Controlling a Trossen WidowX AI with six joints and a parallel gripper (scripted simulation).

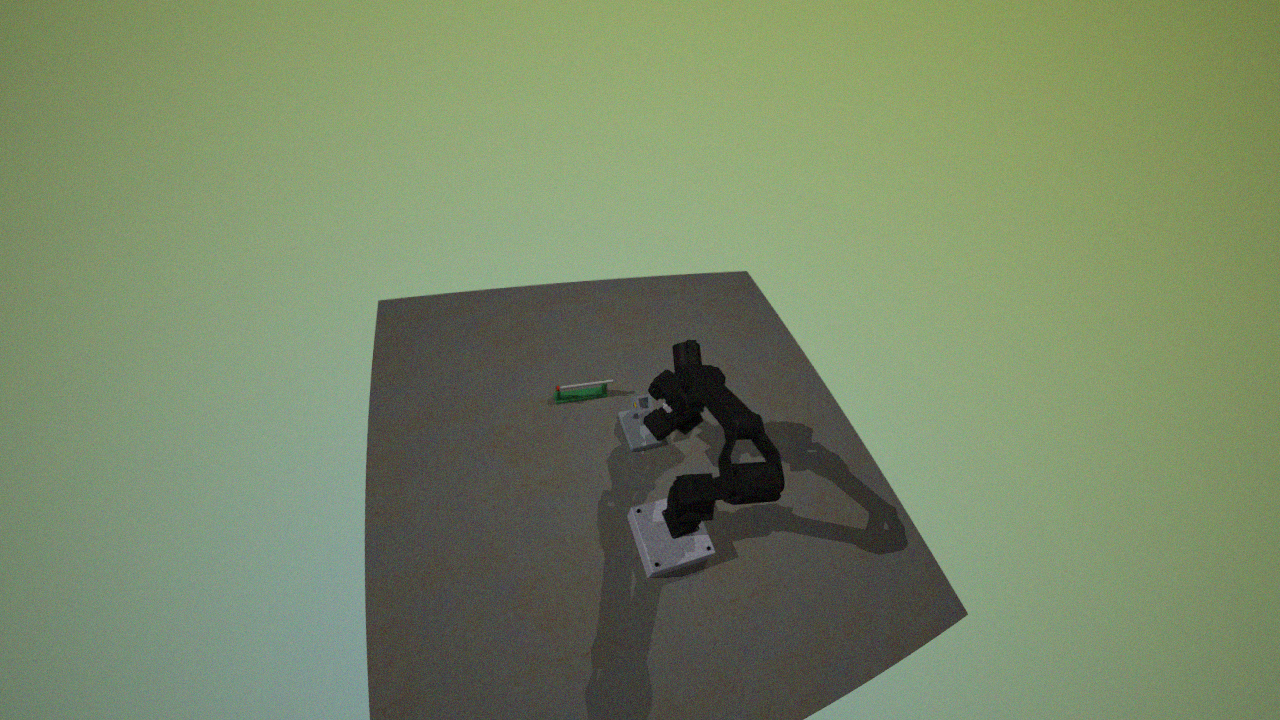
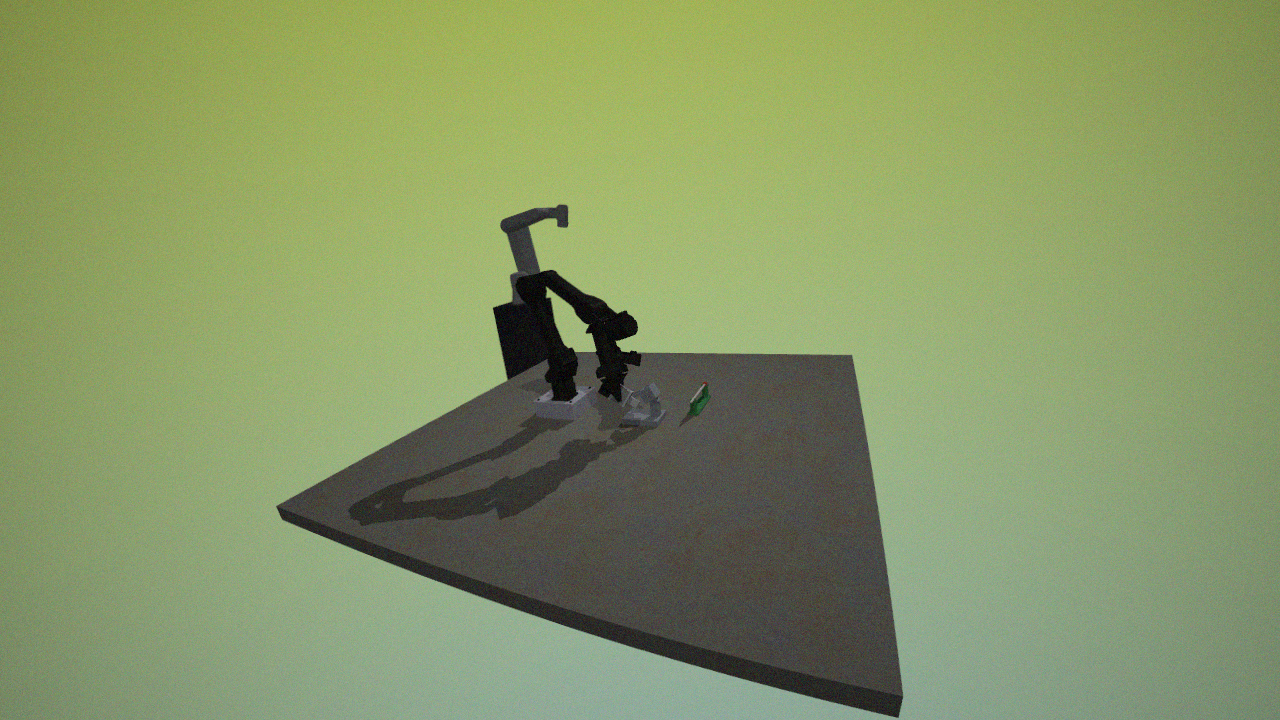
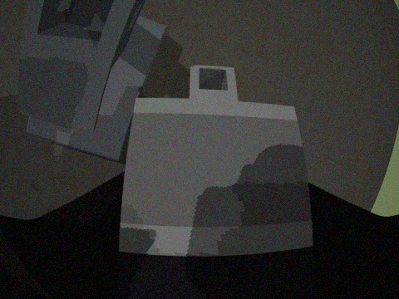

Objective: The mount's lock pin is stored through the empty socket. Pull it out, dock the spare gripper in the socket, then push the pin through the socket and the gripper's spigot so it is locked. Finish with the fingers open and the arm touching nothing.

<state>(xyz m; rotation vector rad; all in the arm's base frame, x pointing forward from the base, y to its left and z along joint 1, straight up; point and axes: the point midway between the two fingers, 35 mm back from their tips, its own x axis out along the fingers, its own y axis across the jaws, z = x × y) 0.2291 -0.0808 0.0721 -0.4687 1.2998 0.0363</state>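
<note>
My gripper (image 1: 673,418) (image 2: 613,393) (image 3: 209,175) is shut on the pale spare gripper (image 3: 179,166), whose body spans the black fingers in the wrist view. Its spigot (image 3: 194,83), with a square hole, stands out from its far side. The grey mount (image 1: 641,437) (image 2: 642,416) (image 3: 50,79) is close beside it, at the upper left of the wrist view. No contact between them can be made out. The lock pin (image 1: 586,384) is a pale rod with a red end. It rests on the green holder (image 1: 581,392) (image 2: 699,405), away from the mount.
My arm's pale base plate (image 1: 657,544) (image 2: 556,409) is on the table (image 1: 465,465) (image 2: 742,519). A grey arm (image 2: 521,248) on a black pedestal (image 2: 520,335) stands beyond the table in the exterior view. Arm shadows cross the table.
</note>
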